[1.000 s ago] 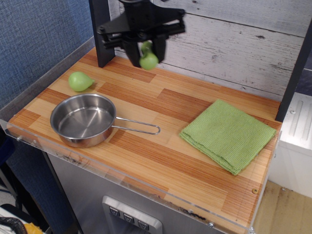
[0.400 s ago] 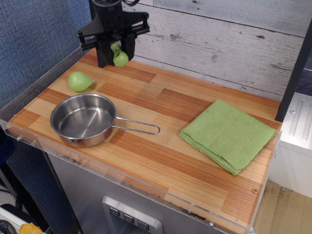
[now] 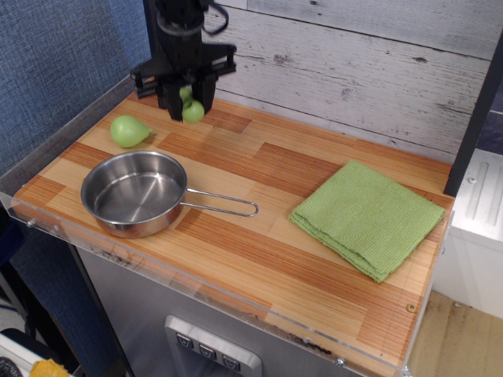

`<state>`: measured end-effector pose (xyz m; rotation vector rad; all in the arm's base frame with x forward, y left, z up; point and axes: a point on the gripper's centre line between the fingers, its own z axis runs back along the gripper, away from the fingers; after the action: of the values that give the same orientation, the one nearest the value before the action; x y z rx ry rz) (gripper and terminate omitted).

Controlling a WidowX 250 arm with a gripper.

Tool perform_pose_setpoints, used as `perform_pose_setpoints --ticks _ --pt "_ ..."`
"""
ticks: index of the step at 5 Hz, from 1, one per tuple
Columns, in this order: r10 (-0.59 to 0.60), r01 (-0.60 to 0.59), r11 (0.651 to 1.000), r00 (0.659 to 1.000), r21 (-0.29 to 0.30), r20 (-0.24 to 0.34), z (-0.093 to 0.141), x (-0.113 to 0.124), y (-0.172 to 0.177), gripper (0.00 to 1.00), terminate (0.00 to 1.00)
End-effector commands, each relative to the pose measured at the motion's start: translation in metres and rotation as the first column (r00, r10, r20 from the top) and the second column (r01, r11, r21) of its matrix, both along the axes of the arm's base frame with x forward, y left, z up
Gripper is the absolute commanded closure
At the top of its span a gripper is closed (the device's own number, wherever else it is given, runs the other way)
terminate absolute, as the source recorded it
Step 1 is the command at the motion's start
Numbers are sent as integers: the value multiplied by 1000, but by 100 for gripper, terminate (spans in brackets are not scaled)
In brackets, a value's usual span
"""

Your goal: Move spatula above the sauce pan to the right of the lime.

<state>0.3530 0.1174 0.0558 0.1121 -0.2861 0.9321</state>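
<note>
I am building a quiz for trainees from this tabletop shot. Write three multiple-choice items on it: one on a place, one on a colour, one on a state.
1. Where does the small light-green pointed lime lie?
A. inside the pan
B. on the wooden tabletop, behind the round shiny steel sauce pan
C. on the cloth

2. What colour is the folded square cloth?
A. green
B. red
C. white

3. What is the black tool doing?
A. hanging open and empty
B. resting in the pan
C. closed on the light-green handle of the toy spatula, near the back of the table

Answers:
1 B, the lime sits on bare wood beyond the pan's rim.
2 A, the cloth is plainly green.
3 C, the green handle shows between the tool's fingers, right of the lime.
</note>
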Motion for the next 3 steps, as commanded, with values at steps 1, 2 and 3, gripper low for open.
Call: perform_pose_setpoints --ticks 1,2,3 --pt "2 -1 999 1000 43 -20 -20 13 -14 100 0" --pt "7 -5 999 1000 43 -29 -28 17 -15 100 0" --pt "2 -1 998 999 56 -34 -31 15 -15 100 0"
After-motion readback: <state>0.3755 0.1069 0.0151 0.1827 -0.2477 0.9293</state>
